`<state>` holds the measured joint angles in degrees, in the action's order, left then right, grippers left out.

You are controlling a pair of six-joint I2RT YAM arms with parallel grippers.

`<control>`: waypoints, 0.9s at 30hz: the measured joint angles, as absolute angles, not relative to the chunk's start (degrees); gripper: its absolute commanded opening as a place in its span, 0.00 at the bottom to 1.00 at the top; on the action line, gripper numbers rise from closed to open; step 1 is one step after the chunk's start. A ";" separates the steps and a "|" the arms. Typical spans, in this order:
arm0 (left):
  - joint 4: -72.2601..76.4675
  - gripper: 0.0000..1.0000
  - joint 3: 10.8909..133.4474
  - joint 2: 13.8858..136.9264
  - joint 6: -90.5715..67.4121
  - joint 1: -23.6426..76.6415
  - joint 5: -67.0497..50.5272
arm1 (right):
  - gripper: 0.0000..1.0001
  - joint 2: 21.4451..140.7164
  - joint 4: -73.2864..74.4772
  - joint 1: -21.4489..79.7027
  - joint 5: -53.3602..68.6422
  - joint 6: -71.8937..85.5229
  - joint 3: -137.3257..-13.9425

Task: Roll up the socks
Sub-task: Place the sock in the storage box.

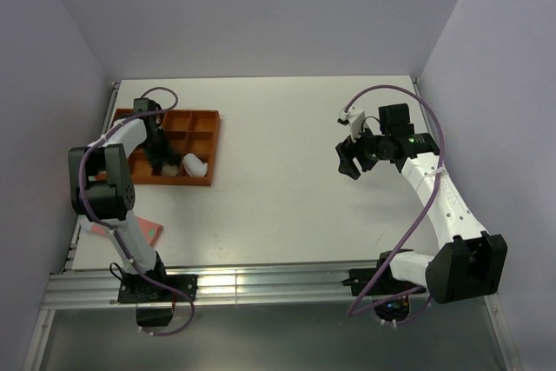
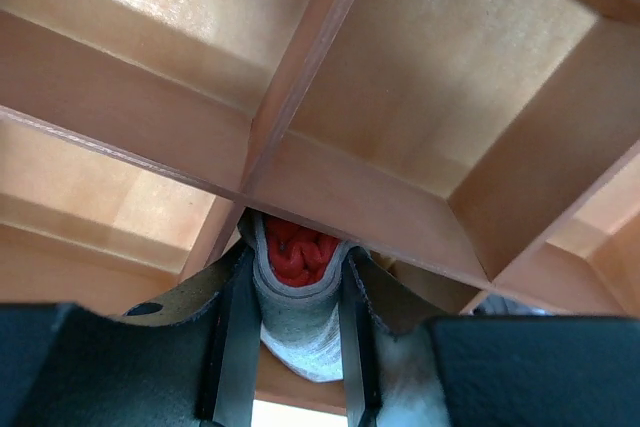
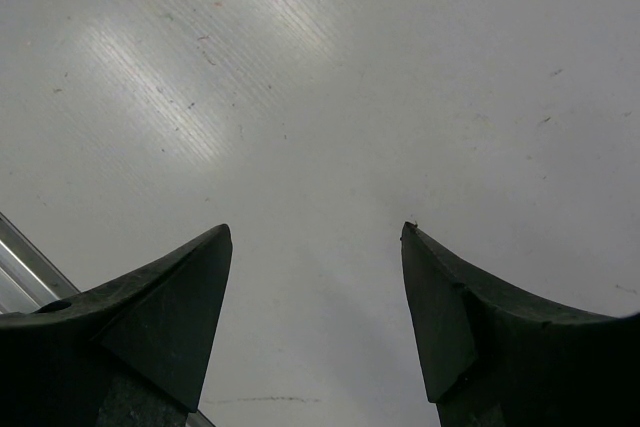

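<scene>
My left gripper (image 1: 159, 155) is down in an orange divided tray (image 1: 205, 119) at the left of the table. In the left wrist view it (image 2: 298, 269) is shut on a sock bundle (image 2: 300, 317): pale grey-white fabric wrapped around a red sock (image 2: 297, 250), pressed against a tray divider (image 2: 330, 192). A white sock roll (image 1: 193, 165) lies in the tray's near right compartment; its fabric also shows in the left wrist view (image 2: 418, 387). A beige-looking sock bundle is in view at the left gripper's fingers in the top view. My right gripper (image 1: 350, 162) (image 3: 316, 237) is open and empty above bare table.
A pinkish-red flat item (image 1: 143, 230) lies near the left front edge, partly under the left arm. The white table (image 1: 287, 197) runs between the two arms. Grey walls close the back and sides. A metal rail (image 1: 278, 284) runs along the near edge.
</scene>
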<state>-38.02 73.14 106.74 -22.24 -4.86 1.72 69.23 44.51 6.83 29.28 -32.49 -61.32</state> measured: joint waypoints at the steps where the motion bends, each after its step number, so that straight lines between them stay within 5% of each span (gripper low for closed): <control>1: -38.20 0.00 73.36 106.94 -22.35 -4.36 2.83 | 0.76 69.23 44.51 6.83 29.26 -32.49 -61.32; 7: -37.93 0.02 73.30 106.98 -24.18 -1.91 6.98 | 0.76 69.23 44.10 6.83 28.88 -32.49 -61.19; 12: -36.99 0.31 72.49 106.32 -25.69 -0.84 8.49 | 0.75 69.17 43.99 6.83 28.27 -32.53 -60.20; 16: -36.03 0.44 72.36 105.69 -27.35 0.56 7.25 | 0.75 69.10 43.88 6.83 28.03 -32.56 -59.88; 27: -37.43 0.55 73.43 102.50 -29.65 1.50 5.85 | 0.76 69.10 43.90 6.83 28.08 -32.56 -59.88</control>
